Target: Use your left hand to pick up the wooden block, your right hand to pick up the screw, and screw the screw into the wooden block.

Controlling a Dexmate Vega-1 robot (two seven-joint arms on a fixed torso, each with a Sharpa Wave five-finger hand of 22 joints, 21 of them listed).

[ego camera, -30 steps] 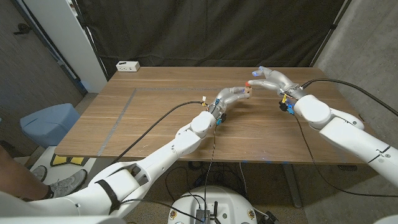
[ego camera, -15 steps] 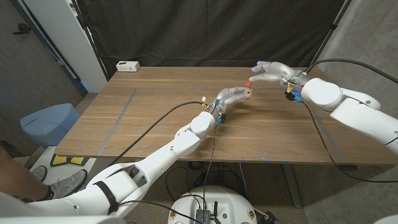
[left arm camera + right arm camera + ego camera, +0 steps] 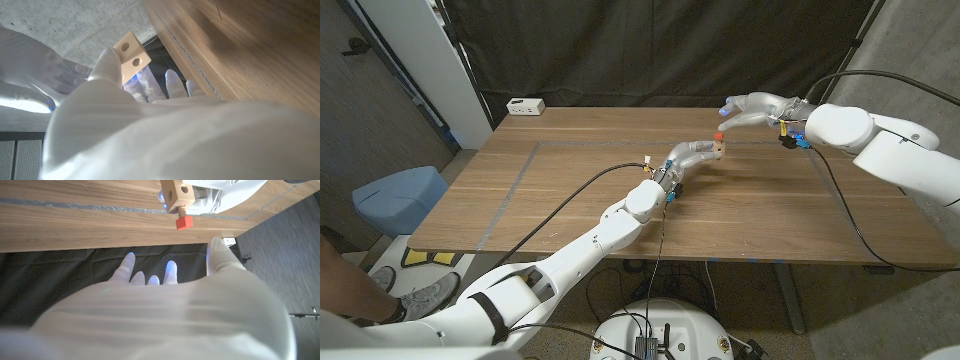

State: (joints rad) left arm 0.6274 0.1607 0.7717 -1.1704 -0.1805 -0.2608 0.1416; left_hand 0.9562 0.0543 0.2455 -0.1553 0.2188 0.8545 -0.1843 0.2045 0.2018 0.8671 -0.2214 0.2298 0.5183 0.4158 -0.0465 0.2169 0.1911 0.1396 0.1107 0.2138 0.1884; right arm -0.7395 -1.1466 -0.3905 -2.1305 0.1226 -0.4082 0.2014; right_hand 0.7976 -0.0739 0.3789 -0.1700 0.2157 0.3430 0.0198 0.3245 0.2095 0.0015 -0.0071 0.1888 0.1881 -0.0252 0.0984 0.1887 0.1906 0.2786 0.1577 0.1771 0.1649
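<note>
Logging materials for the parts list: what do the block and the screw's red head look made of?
Block: pale unfinished wood, judging by faint grain and drilled holes. Screw head: matte red, probably plastic; its short shank looks wooden, though that is hard to tell.

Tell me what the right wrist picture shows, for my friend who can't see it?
A wooden block with a red-headed screw standing in it is gripped by the left hand over the wooden table. The right hand is apart from the screw, fingers spread, holding nothing.
</note>
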